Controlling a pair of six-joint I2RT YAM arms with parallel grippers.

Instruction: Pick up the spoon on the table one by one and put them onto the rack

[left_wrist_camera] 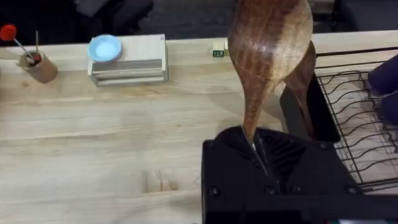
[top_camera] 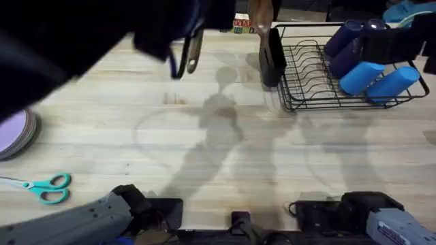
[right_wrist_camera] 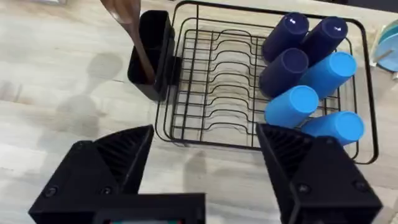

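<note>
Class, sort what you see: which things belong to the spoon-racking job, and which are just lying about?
Job: spoon in left gripper; rack; utensil caddy; table.
Lying about: scissors; purple plates; blue cups; stacked tray.

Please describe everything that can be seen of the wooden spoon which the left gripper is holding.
The spoon is brown wood with a darker, streaky grain. It has a wide oval bowl that narrows into a neck. The left gripper is shut on it just below the neck, so the bowl points away from the fingers and the end of the handle sticks out on the other side. It is held in the air above the table, near the black caddy of the rack, where another wooden spoon already stands.
</note>
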